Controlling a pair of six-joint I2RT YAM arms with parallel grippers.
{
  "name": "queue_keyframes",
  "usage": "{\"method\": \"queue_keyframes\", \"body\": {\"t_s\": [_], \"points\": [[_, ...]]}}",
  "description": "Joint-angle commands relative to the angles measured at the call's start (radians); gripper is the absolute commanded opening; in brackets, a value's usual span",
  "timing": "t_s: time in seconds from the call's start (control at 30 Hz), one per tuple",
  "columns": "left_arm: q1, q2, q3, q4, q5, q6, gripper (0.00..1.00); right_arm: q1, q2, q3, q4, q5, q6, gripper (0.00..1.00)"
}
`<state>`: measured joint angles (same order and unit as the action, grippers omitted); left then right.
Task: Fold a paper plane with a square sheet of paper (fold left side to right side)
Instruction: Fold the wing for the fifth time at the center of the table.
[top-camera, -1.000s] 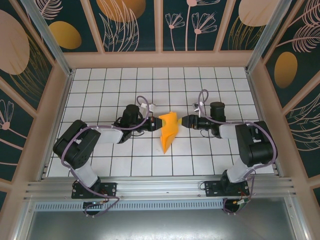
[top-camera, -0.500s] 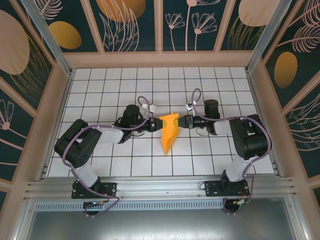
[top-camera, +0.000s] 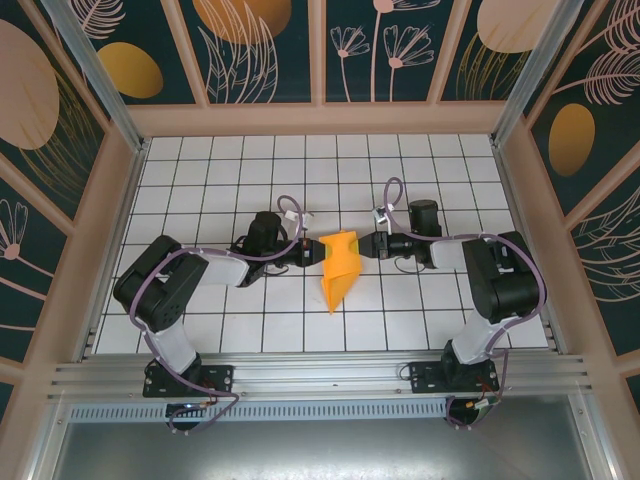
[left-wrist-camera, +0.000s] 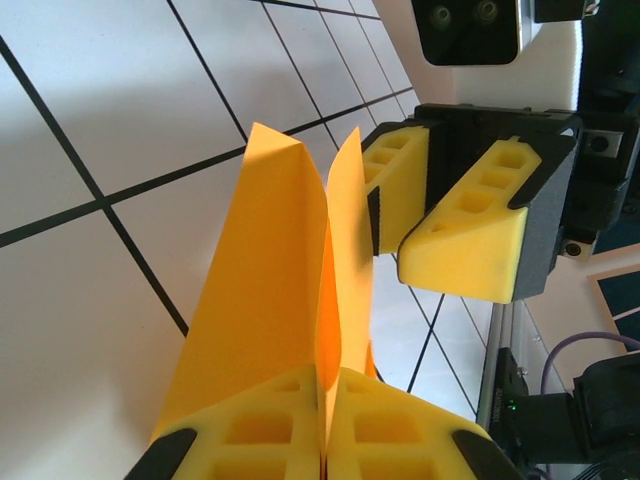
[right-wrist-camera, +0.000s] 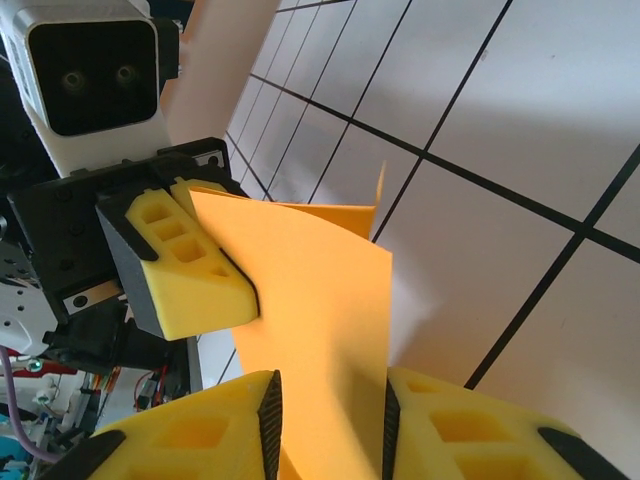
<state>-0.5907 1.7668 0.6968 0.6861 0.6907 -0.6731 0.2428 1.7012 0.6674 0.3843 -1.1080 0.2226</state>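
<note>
Paper (top-camera: 340, 265): folded, pointy end toward the arm bases, in the middle of the table (top-camera: 200, 180), between both grippers.
Left arm (top-camera: 215, 268): low, reaching right.
Left gripper (top-camera: 318, 252): pressed together, pinching the paper's left edge.
Right arm (top-camera: 470, 255): low, reaching left.
Right gripper (top-camera: 362, 245): fingers part spread around the right edge, maybe touching it.

The left arm (top-camera: 205, 268) and right arm (top-camera: 470, 252) have black joints, white shells and lilac cables (top-camera: 288, 206); the left gripper (left-wrist-camera: 322, 385) and right gripper (right-wrist-camera: 325, 400) have yellow, square-pocketed fingers (left-wrist-camera: 260, 432).
</note>
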Motion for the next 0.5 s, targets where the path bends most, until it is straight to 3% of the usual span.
{"method": "queue_keyframes", "body": {"t_s": [0.0,0.17,0.27,0.33,0.47], "points": [[0.0,0.016,0.026,-0.019,-0.014,0.039,0.09,-0.004,-0.025,0.026,-0.034,-0.019,-0.045,0.27],[0.001,0.022,0.029,-0.032,-0.026,0.049,0.14,-0.005,-0.025,0.037,-0.063,-0.003,-0.059,0.16],[0.001,0.005,0.032,-0.053,-0.052,0.059,0.4,-0.005,-0.024,0.055,-0.112,0.022,-0.066,0.03],[0.002,-0.039,0.035,-0.1,-0.095,0.083,0.56,-0.002,-0.031,0.071,-0.173,0.076,-0.061,0.0],[0.001,-0.177,0.032,-0.241,-0.238,0.149,0.71,0.008,-0.032,0.09,-0.251,0.133,-0.021,0.0]]}}
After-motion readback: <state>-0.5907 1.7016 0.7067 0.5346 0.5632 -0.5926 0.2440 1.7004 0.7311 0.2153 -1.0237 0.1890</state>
